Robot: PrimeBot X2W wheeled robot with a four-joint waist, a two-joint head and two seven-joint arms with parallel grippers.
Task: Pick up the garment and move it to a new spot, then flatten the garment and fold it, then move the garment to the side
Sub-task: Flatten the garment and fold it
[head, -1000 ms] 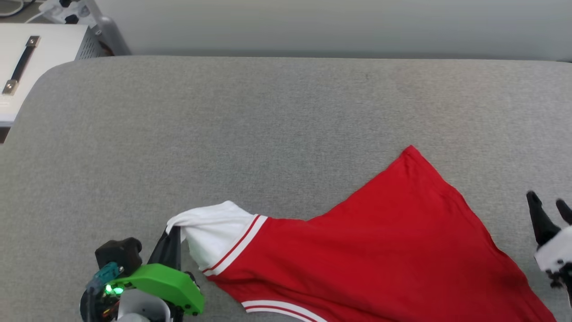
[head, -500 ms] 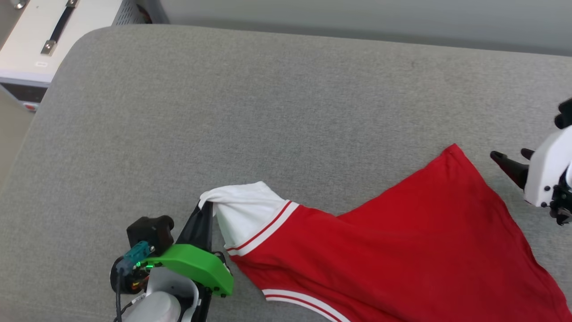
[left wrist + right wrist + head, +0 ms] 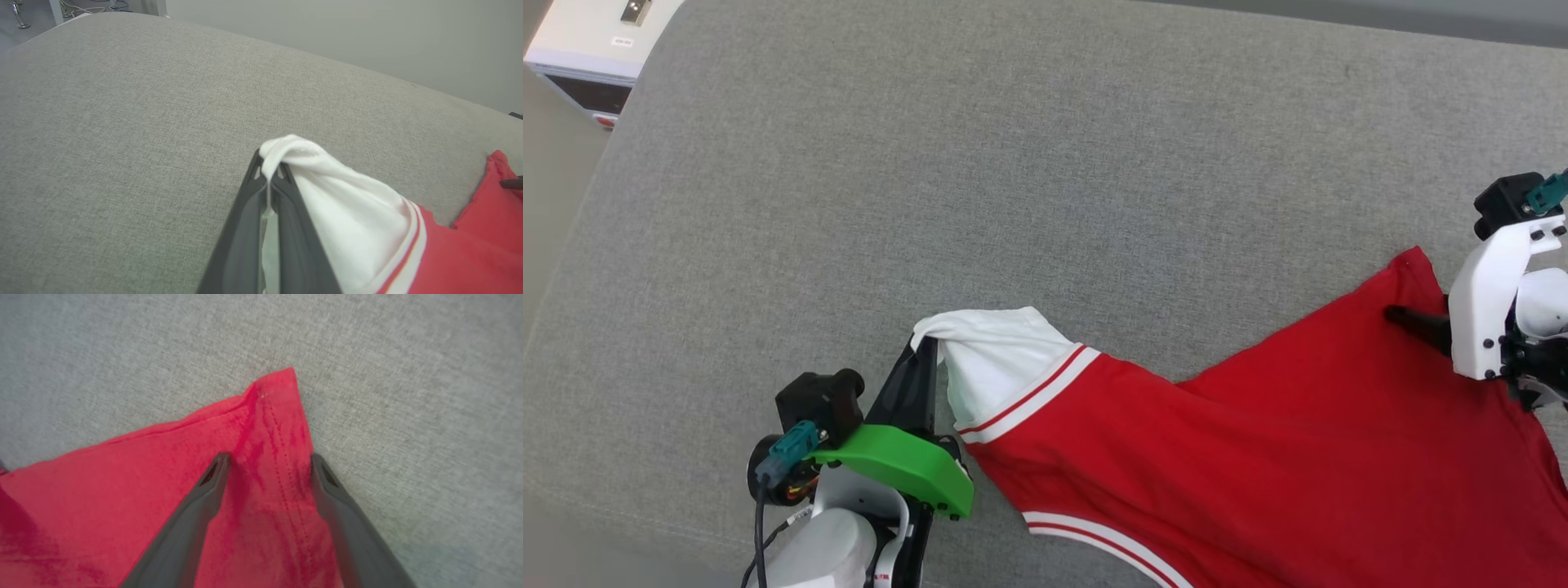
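The garment (image 3: 1258, 449), red with a white sleeve and striped trim, lies spread over the lower right of the grey cushion (image 3: 931, 163). My left gripper (image 3: 925, 351) is shut on the tip of the white sleeve (image 3: 327, 183), holding it up off the cushion. At the right edge of the head view my right gripper (image 3: 1401, 314) is over the red hem corner (image 3: 278, 388). In the right wrist view that gripper (image 3: 267, 459) stands open with its two fingers either side of the stitched hem, just short of the corner's point.
A white box (image 3: 596, 41) stands off the cushion's far left corner. A pale wall (image 3: 367, 32) runs behind the cushion. Bare grey fabric stretches across the far and left parts of the surface.
The head camera has tilted down and left, so the whole picture has shifted. My right gripper has come in from the right edge over the red corner. The left grip on the sleeve is unchanged.
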